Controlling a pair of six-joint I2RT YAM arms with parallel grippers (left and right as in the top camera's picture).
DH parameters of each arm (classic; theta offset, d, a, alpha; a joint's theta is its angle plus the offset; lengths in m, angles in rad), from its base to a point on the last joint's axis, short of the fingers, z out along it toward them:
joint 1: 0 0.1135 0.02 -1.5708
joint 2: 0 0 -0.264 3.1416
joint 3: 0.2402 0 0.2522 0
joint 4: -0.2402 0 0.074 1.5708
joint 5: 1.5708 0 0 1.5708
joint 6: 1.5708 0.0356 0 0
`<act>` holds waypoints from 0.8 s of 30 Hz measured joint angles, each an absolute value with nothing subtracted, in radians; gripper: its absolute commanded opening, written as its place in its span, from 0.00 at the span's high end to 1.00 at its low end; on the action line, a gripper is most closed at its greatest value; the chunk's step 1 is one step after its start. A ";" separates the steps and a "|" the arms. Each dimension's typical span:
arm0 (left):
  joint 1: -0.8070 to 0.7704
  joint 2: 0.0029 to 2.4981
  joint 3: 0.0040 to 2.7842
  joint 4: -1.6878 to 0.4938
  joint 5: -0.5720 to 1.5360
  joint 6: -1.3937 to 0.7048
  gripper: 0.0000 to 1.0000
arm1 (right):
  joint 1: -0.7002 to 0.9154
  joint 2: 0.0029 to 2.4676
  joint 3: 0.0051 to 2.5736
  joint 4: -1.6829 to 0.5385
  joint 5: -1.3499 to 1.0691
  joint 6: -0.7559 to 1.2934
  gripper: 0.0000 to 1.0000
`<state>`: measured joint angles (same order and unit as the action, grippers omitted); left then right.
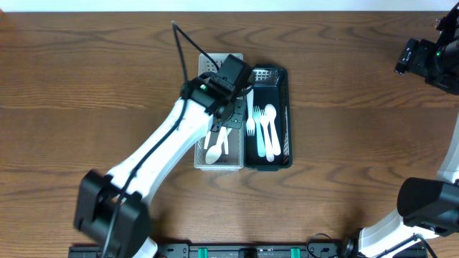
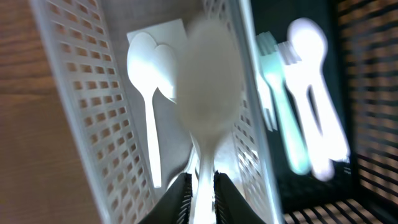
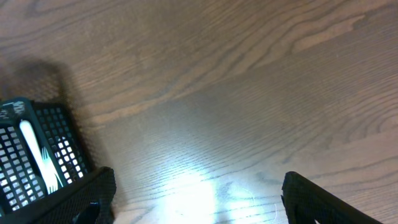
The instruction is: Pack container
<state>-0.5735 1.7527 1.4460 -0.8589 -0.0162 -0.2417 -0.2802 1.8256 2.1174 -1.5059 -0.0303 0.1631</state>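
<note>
We note a white perforated plastic basket (image 2: 81, 112) left of centre on the wood-grain table (image 1: 86, 72). Over it, the left gripper (image 2: 199, 193) is pinched narrow on the handle of a smooth white plastic spoon (image 2: 208, 87), whose oval bowl is blurred. A second white spoon (image 2: 149, 74) lies flat in the basket beneath. Just beside it to the right stands a black mesh basket (image 1: 285, 107) holding pale cutlery, with a teal fork (image 2: 283, 118) among it. At the far right, the right gripper (image 3: 196, 199) hangs spread wide over the wood, well apart from both baskets.
</note>
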 measured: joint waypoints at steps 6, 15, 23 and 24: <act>-0.570 1.807 1.440 -0.842 -0.029 -0.234 0.69 | -0.280 1.826 2.117 -1.506 -0.030 0.163 0.10; -0.487 1.668 1.440 -0.863 -0.064 -0.228 0.68 | -0.260 1.826 2.117 -1.484 -0.071 0.140 0.08; -0.173 1.424 1.453 -0.786 -0.096 -0.221 0.02 | -0.083 1.826 2.098 -1.279 -0.060 0.121 0.01; -0.138 1.421 1.455 -0.767 -0.097 -0.221 0.02 | -0.056 1.826 2.084 -1.228 -0.049 0.119 0.01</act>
<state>-0.1383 1.4208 1.4548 -0.7670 -0.0975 -0.2207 -0.0555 1.8256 2.0842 -1.2278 -0.0494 0.1188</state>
